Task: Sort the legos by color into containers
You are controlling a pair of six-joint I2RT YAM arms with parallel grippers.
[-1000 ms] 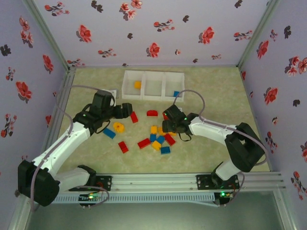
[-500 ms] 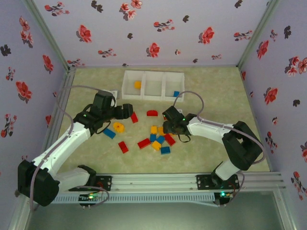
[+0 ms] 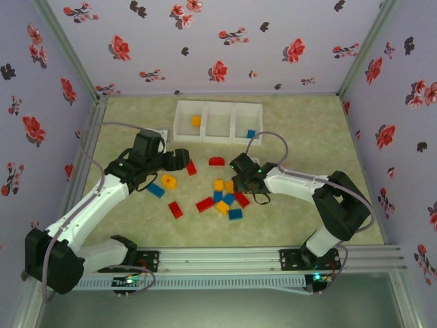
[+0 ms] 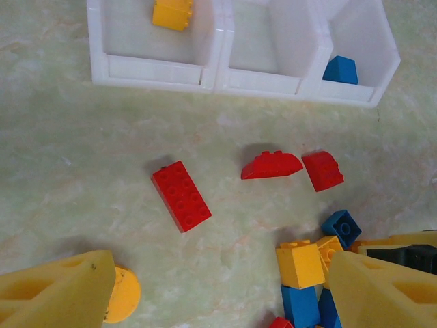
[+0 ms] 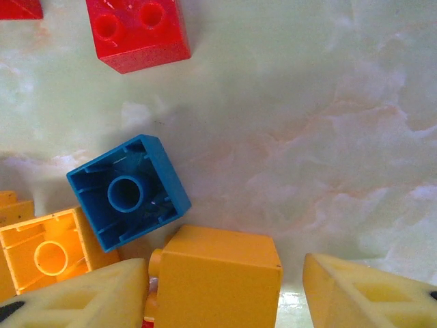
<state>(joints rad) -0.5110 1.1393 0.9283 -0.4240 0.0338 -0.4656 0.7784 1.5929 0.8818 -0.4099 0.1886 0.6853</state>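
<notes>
A lego [image 5: 215, 270] sits between the right gripper's [image 5: 225, 290] jaws. An upturned lego [image 5: 128, 191] lies just ahead-left of them.

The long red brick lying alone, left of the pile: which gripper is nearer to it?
Left. The left gripper sits just left of the long red brick; the right gripper is farther to the right, over the mixed pile.

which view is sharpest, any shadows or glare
Left wrist view: sharpest, the long red brick crisp with a faint shadow at its upper left. Right wrist view: very close, a dark shadow around the upturned blue brick. Top view: soft and hazy, no harsh glare.
</notes>
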